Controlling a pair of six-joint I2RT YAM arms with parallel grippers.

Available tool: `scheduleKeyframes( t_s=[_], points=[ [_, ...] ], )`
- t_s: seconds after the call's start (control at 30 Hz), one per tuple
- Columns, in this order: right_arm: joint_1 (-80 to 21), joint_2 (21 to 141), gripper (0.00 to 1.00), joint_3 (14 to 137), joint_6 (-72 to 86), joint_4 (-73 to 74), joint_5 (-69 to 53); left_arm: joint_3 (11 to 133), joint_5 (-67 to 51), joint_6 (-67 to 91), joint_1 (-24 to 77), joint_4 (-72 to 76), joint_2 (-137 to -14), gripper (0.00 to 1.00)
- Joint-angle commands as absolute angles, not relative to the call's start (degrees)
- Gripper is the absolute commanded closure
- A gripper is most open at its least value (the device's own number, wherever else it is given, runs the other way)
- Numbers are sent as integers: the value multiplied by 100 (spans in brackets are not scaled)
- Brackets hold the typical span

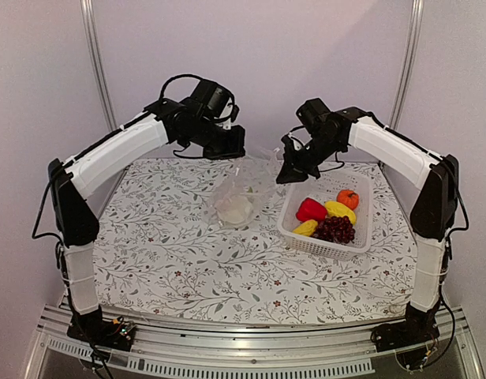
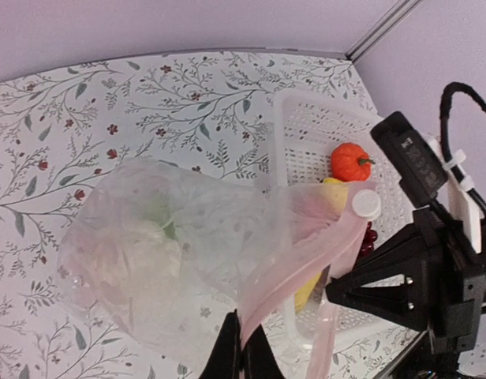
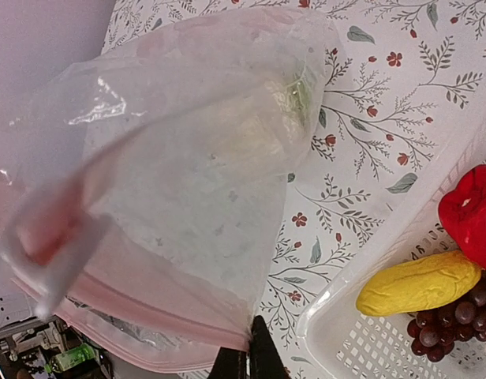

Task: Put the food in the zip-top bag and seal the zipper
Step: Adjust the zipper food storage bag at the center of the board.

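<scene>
**Plastic zip-top bag [image 1: 239,196] gripped at the mouth by both hands**

Left hand [image 1: 240,155] is clenched on one edge of the bag's mouth. In its wrist view the fingers [image 2: 226,357] pinch the thin film between them. Right hand [image 1: 285,175] is clenched too, on the opposite edge of the mouth, and its fingers [image 3: 229,365] close on the plastic.

Between the two hands the bag hangs slack, mouth up, over the far middle of the surface [image 1: 164,253]. I cannot tell if its bottom touches the surface. The zipper [image 2: 306,264] shows as a pinkish strip along the mouth, which looks partly open.

Low inside the bag lies the white lumpy piece [image 1: 233,209]. Just right of the bag stands a white basket [image 1: 361,225]. It holds the red pepper [image 1: 310,209], yellow pieces [image 1: 340,209], the orange round fruit [image 1: 348,197] and the grape bunch [image 1: 334,229].
</scene>
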State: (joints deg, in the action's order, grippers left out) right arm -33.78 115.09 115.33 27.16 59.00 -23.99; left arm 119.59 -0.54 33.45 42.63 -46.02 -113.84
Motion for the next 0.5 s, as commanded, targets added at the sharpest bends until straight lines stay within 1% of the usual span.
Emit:
scheduleKeyframes(
  t_s=[0.0, 0.13, 0.3, 0.37, 0.47],
  points=[
    [-3310, 11164, 100, 11632, 2694, 6254, -2189, 12823, 1148, 2726, 4201, -6889, -11815, 100],
    [-3267, 11110, 100, 11747, 2659, 6310, -2258, 13345, 1800, 2457, 4188, -7353, -12034, 100],
    [-3252, 11233, 99, 11956, 2688, 5882, -2899, 13264, 1312, 2508, 4183, -6886, -11972, 100],
    [-3254, 11323, 96, 12144, 2707, 5835, -3099, 13263, 1134, 2637, 4185, -6690, -11962, 100],
    [-3245, 11415, 86, 12392, 2732, 5860, -3212, 13256, 1077, 2780, 4180, -6388, -11852, 100]
  ],
)
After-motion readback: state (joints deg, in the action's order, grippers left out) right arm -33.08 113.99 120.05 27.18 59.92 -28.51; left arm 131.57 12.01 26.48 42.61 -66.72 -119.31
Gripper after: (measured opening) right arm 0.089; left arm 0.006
